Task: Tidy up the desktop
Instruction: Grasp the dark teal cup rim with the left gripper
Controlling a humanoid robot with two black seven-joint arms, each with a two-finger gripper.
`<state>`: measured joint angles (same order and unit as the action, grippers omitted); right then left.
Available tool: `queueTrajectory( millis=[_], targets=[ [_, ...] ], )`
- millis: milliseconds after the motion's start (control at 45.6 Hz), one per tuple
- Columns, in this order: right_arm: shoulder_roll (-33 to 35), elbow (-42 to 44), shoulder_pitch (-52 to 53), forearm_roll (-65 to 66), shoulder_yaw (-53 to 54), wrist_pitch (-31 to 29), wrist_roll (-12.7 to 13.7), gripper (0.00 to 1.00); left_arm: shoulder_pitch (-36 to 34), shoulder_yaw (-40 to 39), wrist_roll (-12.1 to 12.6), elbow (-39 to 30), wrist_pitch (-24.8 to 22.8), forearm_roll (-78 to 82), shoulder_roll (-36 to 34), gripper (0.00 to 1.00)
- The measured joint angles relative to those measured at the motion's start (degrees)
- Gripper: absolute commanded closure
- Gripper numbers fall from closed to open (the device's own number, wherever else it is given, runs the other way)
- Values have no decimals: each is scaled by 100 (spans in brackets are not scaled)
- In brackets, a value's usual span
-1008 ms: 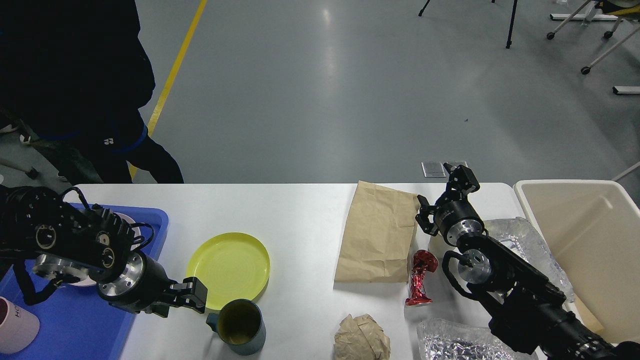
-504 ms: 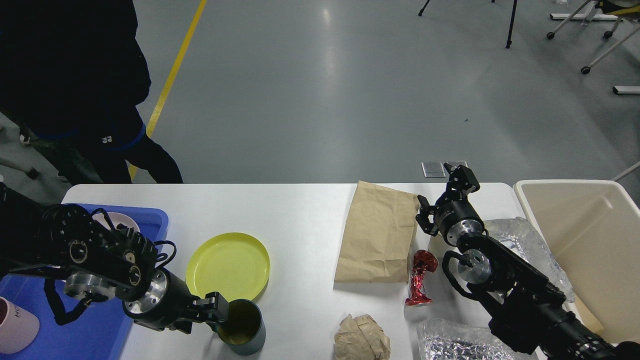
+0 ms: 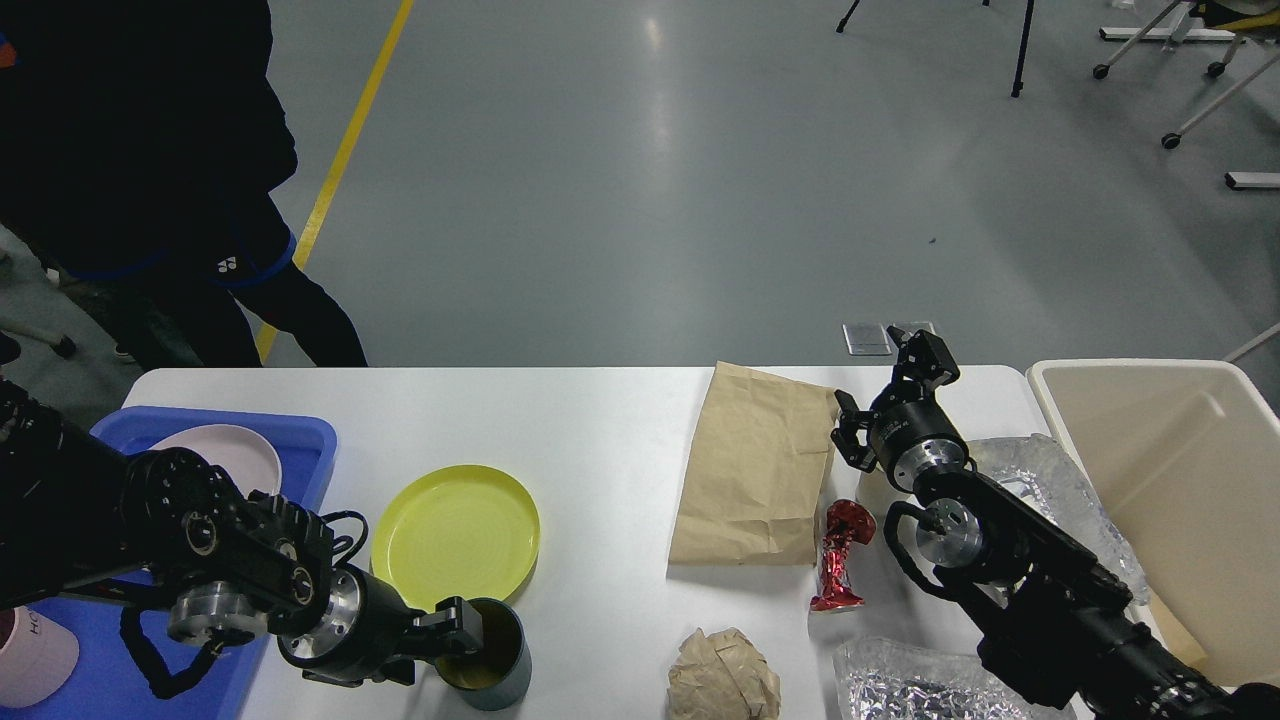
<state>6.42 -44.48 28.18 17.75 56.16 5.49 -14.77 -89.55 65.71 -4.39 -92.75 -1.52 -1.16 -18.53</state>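
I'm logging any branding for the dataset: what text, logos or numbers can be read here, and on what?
"HO": dark letters, cut off by the arm, on the pale pink cup in the blue tray.
A small white logo on the bystander's dark trousers: too small to read.
White print on the right gripper body: too small to read.

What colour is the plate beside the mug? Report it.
Yellow plate, clearest in the head view.

A: Single head view, high, looking forward and down over the desktop (image 3: 600,420)?
B: Yes, fairly close; floor beyond. Near table edge probably cropped, no second view.
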Motion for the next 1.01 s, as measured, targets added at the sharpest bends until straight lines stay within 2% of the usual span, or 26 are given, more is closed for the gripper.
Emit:
queueTrajectory(
  millis=[329, 1008],
  targets=[
    [0, 0, 2, 0, 0, 0, 0, 0, 289, -12, -159, 183, 125, -177, 98, 32],
    [0, 0, 3, 0, 0, 3, 0, 0, 561, 1, -114, 427, 527, -262, 191, 62]
  ],
)
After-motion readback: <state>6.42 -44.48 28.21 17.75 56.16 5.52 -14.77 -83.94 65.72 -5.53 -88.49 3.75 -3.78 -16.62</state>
